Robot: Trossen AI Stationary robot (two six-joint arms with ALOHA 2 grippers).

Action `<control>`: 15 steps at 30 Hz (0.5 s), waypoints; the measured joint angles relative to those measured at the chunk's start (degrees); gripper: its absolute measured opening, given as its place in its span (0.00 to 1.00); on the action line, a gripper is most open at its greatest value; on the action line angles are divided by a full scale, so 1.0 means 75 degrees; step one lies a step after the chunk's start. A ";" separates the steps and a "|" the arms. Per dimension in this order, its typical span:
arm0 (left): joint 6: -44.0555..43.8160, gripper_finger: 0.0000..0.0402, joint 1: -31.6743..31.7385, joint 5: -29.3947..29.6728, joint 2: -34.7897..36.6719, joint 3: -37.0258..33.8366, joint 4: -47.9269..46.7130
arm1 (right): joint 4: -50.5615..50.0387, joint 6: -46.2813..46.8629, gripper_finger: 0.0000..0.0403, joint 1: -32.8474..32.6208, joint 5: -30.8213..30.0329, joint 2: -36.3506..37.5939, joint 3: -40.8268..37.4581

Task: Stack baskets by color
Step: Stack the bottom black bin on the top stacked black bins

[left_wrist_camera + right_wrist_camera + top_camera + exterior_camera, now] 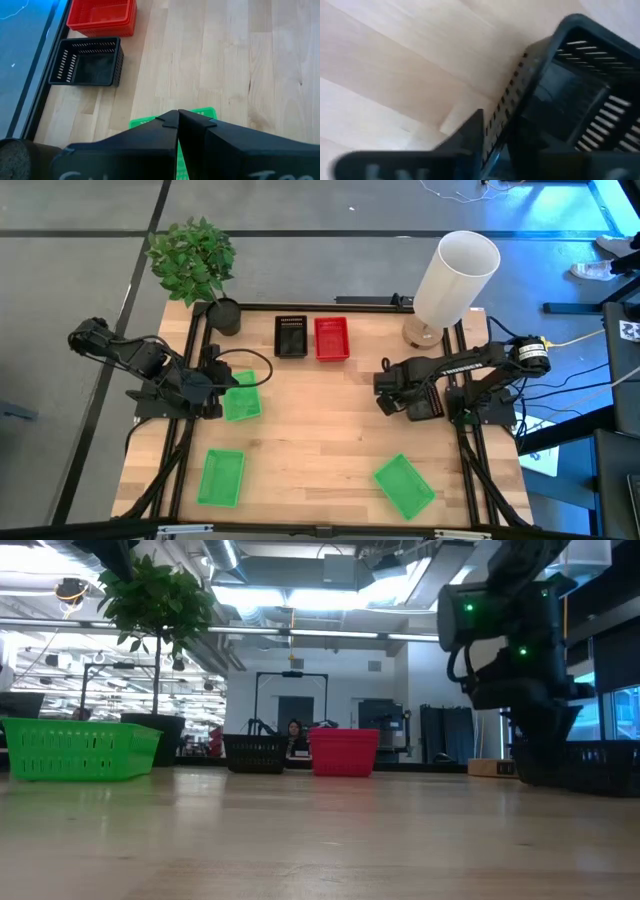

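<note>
- High view: the left gripper (pixel 222 392) hung over a green basket (pixel 241 397) near the table's (pixel 320 440) left edge, fingers pressed together with nothing between them; the right gripper (pixel 386 390) sat right of centre over a black basket (pixel 424 402), though how it met the basket could not be told from up here; a second black basket (pixel 290 336) and a red basket (pixel 331 338) stood side by side at the far edge, just apart; two more green baskets lay near the front edge, one at the left (pixel 221 477), one tilted at the right (pixel 404 486); a potted plant (pixel 196 265) and a white lampshade (pixel 455 277) flanked the far corners.
- Low view: one green basket (pixel 78 748) at the left; black (pixel 254 753) and red (pixel 343 751) baskets in the middle distance; an arm came down at the right onto a black basket (pixel 598 767).
- Left wrist view: fingers (pixel 165 131) met tip to tip, empty, above the green basket (pixel 195 113); black (pixel 89 62) and red (pixel 103 16) baskets lay beyond.
- Right wrist view: one finger (pixel 465 135) was outside the black basket's (pixel 570 90) mesh wall, the other inside, the wall between them; fingers narrow, straddling it.
</note>
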State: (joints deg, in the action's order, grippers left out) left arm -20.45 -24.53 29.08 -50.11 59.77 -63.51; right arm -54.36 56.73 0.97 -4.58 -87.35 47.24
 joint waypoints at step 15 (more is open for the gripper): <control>-0.0029 0.00 0.0000 -0.0015 0.0000 -0.0001 -0.0005 | 0.1550 -0.3931 0.01 -0.0251 0.0217 -0.0027 0.1231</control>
State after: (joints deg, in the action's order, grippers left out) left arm -20.67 -24.53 28.97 -50.11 59.76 -63.55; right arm -42.74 27.25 -0.91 -2.95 -87.55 56.48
